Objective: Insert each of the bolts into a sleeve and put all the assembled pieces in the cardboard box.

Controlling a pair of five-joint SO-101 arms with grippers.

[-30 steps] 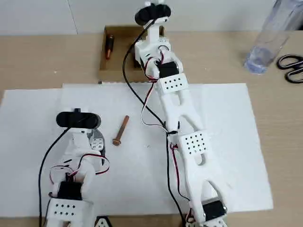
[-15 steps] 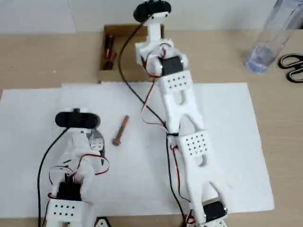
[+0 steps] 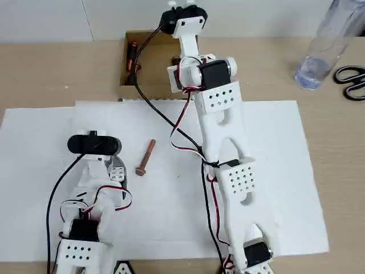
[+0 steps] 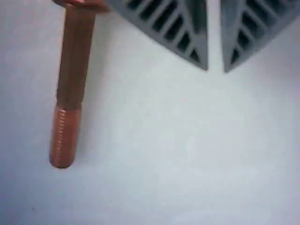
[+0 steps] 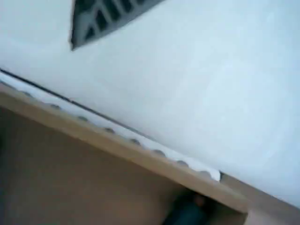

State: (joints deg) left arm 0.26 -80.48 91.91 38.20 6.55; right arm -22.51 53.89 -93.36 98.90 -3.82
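A bare copper bolt [image 3: 145, 158] lies on the white sheet [image 3: 274, 148], head toward the front. In the left wrist view the bolt [image 4: 70, 89] sits just beside my left gripper [image 4: 215, 68], whose grey fingers stand nearly together with nothing between them. In the high view the left gripper [image 3: 117, 171] rests low on the sheet, left of the bolt. The cardboard box [image 3: 122, 80] stands at the back with dark and copper pieces [image 3: 133, 56] inside at its left. My right gripper [image 3: 181, 25] hangs over the sheet just in front of the box's near wall. One grey finger [image 5: 108, 18] shows above the box wall [image 5: 117, 150].
A clear plastic bottle [image 3: 319, 51] stands at the back right of the wooden table, with black scissors [image 3: 351, 80] beside it. Black cables run from both arms across the sheet. The right arm spans the sheet's middle right.
The right arm has lifted and tilted its wrist to bring the gripper out over the box's near edge, uncovering more pieces inside the box. The left arm and the bare bolt have not moved.
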